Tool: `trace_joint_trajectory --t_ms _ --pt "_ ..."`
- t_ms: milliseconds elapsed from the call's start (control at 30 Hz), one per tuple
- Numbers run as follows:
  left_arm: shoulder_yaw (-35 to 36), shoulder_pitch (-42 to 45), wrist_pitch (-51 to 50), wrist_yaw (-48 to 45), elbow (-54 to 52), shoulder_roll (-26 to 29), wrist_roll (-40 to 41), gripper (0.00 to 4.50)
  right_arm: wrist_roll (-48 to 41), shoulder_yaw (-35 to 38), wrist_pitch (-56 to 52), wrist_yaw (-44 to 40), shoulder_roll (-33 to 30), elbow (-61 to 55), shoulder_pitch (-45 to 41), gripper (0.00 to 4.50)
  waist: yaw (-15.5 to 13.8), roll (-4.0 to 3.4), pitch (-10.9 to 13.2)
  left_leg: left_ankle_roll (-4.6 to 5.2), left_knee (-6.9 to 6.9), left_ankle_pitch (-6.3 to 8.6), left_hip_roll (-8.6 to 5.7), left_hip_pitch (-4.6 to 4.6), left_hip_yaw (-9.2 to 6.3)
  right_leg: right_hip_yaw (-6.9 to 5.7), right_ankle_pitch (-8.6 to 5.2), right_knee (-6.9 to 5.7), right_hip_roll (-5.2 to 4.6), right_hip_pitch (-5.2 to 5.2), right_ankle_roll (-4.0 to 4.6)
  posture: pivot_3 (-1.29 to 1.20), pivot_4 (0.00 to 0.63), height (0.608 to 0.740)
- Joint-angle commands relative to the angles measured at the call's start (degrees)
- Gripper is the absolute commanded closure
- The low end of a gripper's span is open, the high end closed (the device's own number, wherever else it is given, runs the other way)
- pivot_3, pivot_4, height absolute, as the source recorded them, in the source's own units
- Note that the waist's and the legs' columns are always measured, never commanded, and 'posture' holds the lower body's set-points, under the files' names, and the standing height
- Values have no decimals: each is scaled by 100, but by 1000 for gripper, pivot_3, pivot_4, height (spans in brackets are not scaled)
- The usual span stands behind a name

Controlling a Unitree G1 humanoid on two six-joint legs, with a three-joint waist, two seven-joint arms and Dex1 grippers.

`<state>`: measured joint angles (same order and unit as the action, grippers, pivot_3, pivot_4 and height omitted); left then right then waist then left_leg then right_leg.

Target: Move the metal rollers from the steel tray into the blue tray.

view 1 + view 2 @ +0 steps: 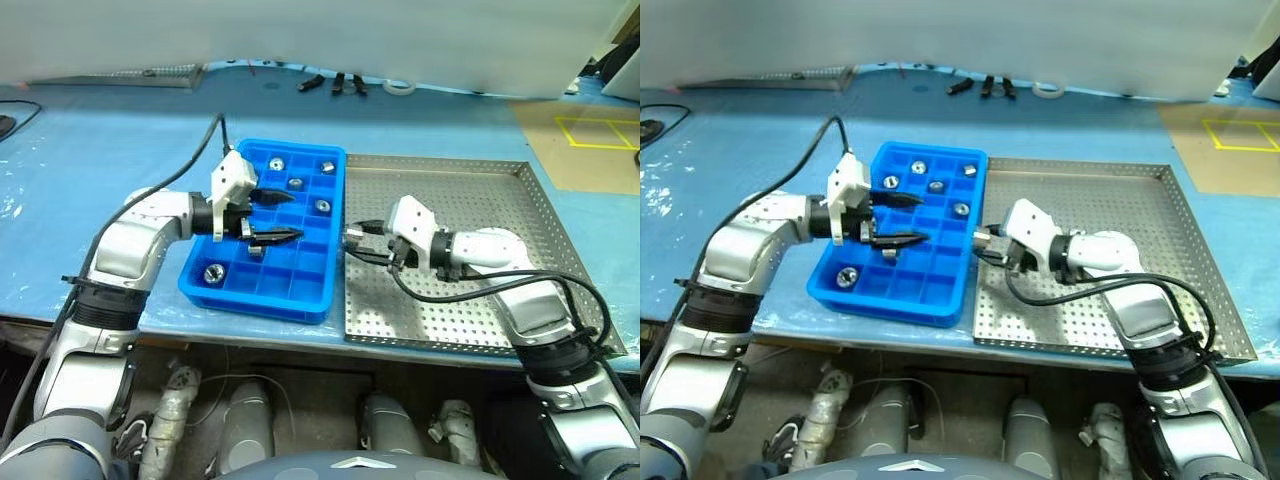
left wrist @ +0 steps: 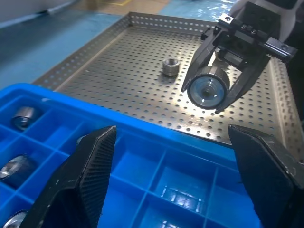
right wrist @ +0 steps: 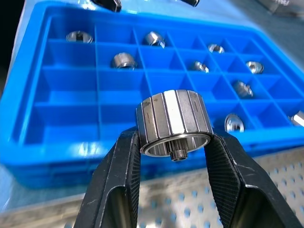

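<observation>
R pincer [image 3: 173, 156]: clamped on roller [image 3: 174, 124], just beside blue tray [image 1: 215, 288]
L pincer [image 1: 272, 217]: open, over blue tray

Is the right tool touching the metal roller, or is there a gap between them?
Touching. In the right wrist view, the right tool has both fingers pressed against the sides of the metal roller, held above the steel tray.

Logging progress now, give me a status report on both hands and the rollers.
Right hand shut on a metal roller, above the steel tray beside the blue tray. Left hand open over the blue tray. Two rollers left on steel. Path clear.
</observation>
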<state>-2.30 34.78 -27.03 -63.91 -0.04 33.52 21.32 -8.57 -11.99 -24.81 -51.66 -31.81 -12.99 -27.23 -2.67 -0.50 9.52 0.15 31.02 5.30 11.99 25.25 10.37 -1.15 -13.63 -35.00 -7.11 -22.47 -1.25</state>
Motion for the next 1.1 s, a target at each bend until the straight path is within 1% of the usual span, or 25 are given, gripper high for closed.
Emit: trace_joint_trajectory --t_ms 33,200,300,400,533,600,733,833,1100 --pt "508 -449 -141 583 -515 168 47 526 90 -61 199 177 307 428 -511 2863 -11 0 0 -1 -1 0 1 1 0 -1 0 -1 0 -2 0 36 150 740" --pt "952 -1329 -318 1320 -1101 317 -30 526 260 -292 492 210 749 1260 -1019 2863 -171 1 1 -8 -4 -5 4 28 -6 -12 0 -10 1 -31 0 166 150 740" --pt "1129 -1622 -477 1671 -1370 316 52 526 326 -341 673 157 875 1626 -1180 2863 -346 2 1 -12 -3 -7 5 52 -12 -19 0 -15 2 -54 0 231 150 740" --pt "1409 -2206 -626 1811 -1782 390 191 526 331 -453 728 33 1034 1927 -1335 2863 -467 3 2 -13 2 -8 1 64 -19 -27 0 -18 0 -57 0 262 150 740" --pt "1544 -2655 -795 1910 -2228 405 387 526 322 -523 701 -69 1135 2073 -1381 2863 -619 3 2 -17 -1 -10 4 66 -26 -28 -1 -19 0 -58 -1 282 150 740" --pt "1481 -2655 -823 2058 -2259 356 363 526 355 -534 755 -71 1186 2205 -1394 2863 -666 3 2 -22 -5 -12 4 65 -30 -27 -2 -29 0 -58 -2 290 150 740" --pt "1260 -2515 -781 2196 -2236 264 316 526 695 -530 974 299 1288 2892 -1573 2863 -697 3 2 -34 -6 -19 2 55 -35 -20 -2 -59 0 -65 -3 290 150 740" --pt "1212 -2401 -773 2239 -2216 196 375 526 766 -474 1061 370 1294 3127 -1654 2863 -734 3 2 -40 -6 -22 1 56 -36 -11 -1 -71 -1 -74 -4 284 150 740" --pt "1192 -2219 -822 2112 -2082 224 543 526 914 -527 1167 375 1230 3056 -1482 2863 -733 4 2 -46 -4 -27 -1 65 -36 -17 -2 -63 4 -83 -5 253 150 740"
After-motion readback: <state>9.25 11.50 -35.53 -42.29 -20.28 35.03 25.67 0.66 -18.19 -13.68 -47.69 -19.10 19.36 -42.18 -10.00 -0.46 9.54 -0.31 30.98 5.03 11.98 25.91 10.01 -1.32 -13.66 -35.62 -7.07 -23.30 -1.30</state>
